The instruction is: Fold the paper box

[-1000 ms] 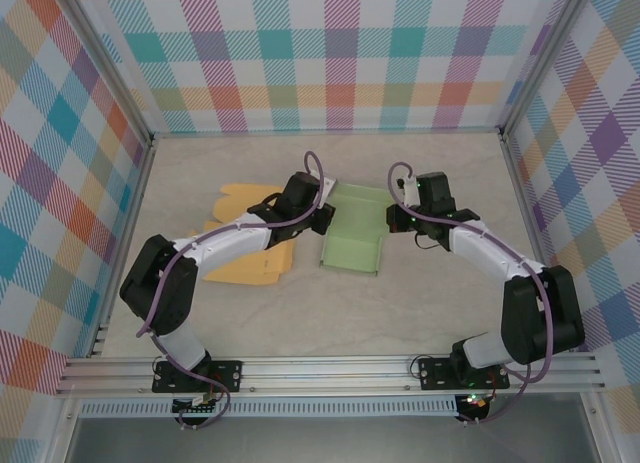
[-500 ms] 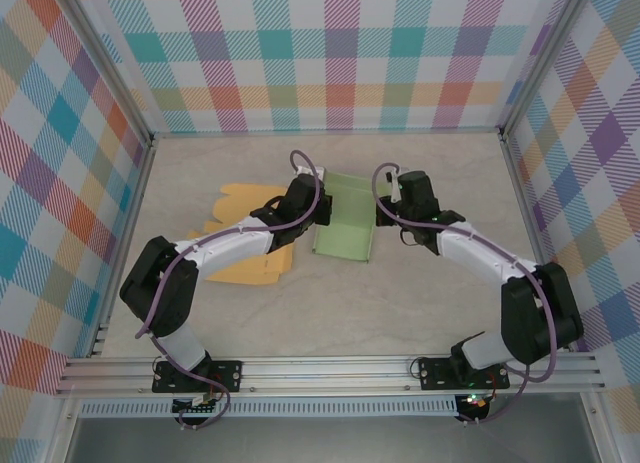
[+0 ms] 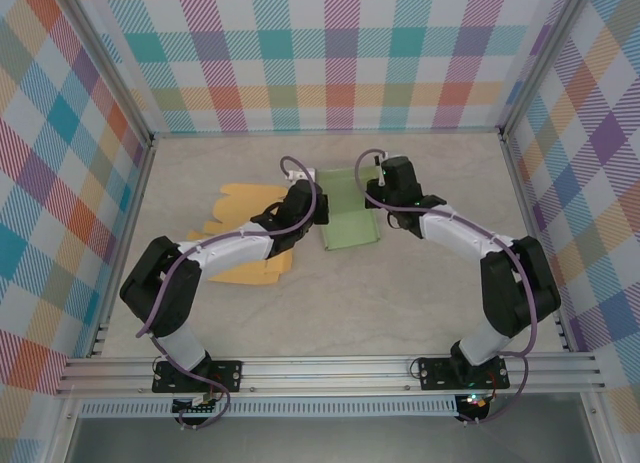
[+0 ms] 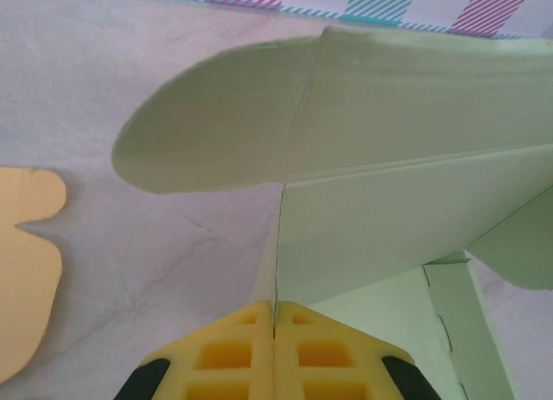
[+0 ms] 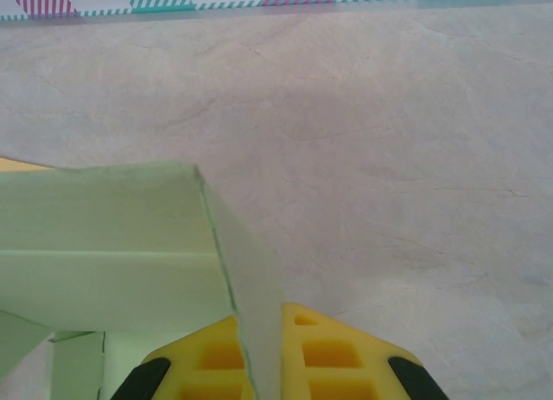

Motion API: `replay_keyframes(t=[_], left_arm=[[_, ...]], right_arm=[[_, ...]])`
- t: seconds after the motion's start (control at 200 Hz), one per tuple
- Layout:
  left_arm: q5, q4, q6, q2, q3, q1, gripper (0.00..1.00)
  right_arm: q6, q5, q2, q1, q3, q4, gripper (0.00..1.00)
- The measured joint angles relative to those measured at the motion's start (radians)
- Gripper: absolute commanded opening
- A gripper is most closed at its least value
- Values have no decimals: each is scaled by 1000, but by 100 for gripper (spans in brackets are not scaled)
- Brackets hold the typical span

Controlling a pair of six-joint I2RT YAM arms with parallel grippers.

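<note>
The pale green paper box (image 3: 347, 215) lies mid-table between the two arms, its side walls raised. My left gripper (image 3: 319, 209) is shut on the box's left wall; in the left wrist view the yellow pads (image 4: 226, 352) of that gripper (image 4: 274, 307) pinch the thin edge of the green box (image 4: 389, 219), whose rounded flap reaches left. My right gripper (image 3: 373, 197) is shut on the right wall. In the right wrist view that gripper (image 5: 263, 320) holds the upright panel of the box (image 5: 112, 244) between its pads.
A flat yellow-orange paper cutout (image 3: 243, 241) lies on the table left of the box, partly under the left arm, and its edge (image 4: 26, 262) shows in the left wrist view. Checked walls (image 3: 330, 53) close in the beige table (image 3: 330, 313) on three sides.
Both grippers have moved away from the bases and toward each other, keeping hold of the green box. The box has shifted farther back and its side walls stand steeper and closer together.
</note>
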Motion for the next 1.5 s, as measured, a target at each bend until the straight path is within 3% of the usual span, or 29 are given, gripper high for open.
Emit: replay_keyframes(t=[0.785,1.18,1.5], left_arm=[[-160,115,-114,1,-121,-59,0],[-189,118,-118,2,-125,-70,0],[-213,185,-140,3,-194,-85,0]], right_arm=[[131,109,-59,119,-156,89,13],[201,132,-57,130,-160,123,13],[249,174,-57,176,-260,234,13]])
